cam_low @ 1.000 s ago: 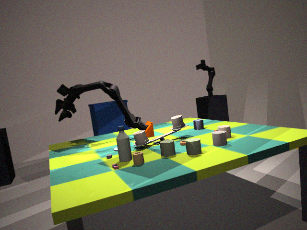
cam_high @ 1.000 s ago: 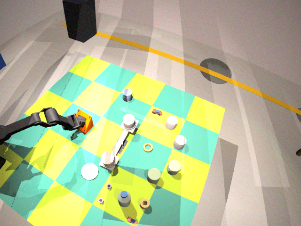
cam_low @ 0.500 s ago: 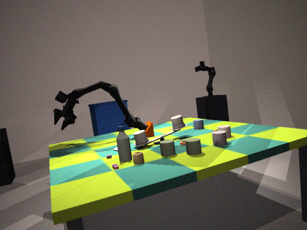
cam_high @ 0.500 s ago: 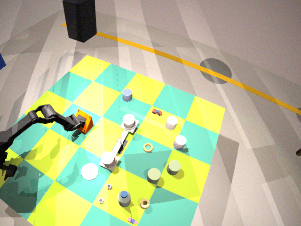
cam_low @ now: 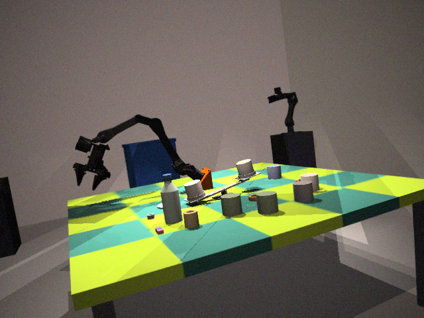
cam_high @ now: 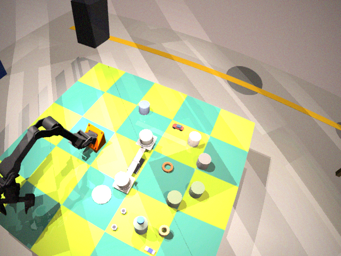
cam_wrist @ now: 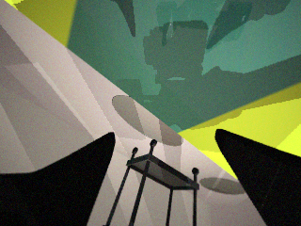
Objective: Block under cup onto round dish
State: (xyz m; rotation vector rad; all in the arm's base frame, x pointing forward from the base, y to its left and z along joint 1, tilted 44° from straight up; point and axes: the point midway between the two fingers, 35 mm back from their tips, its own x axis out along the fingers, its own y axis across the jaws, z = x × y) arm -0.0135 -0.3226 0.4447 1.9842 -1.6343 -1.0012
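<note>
Matte grey-mauve walls in the background of the exterior view, with pale, streaked floor around a checkered table [cam_high: 234,124] [cam_low: 119,270] [cam_wrist: 263,122] in flat yellow and teal squares. At the centre of the exterior view, a slim white balance [cam_high: 135,162] [cam_low: 224,189], tilted, with square plates at its ends. On its lower plate, a smooth white low-end cup [cam_high: 122,180] [cam_low: 194,190], upside down and leaning with the slope; on the raised plate, a matching high-end cup [cam_high: 145,137] [cam_low: 244,167]. Block out of sight; the tilt suggests the low-end cup covers it. Near the low plate, left of it in the top view, a flat, round white dish [cam_high: 101,194] [cam_low: 159,206], bare on top.

At the left of the exterior view, a black, angular gripper [cam_high: 15,212] [cam_low: 86,187] [cam_wrist: 165,135], released and spread wide, with tapered fingers around nothing, high above the tabletop and well apart from both cups. Behind it, a dark jointed arm [cam_high: 20,157] [cam_low: 157,126], arched down toward an orange wedge-shaped bracket [cam_high: 101,137] [cam_low: 207,179]. Toward the bottom of the top view, a grey bottle [cam_high: 140,226] [cam_low: 171,205] with rounded shoulders and blue cap, beside a hollow tan cylinder [cam_high: 160,232] [cam_low: 191,220].
</note>
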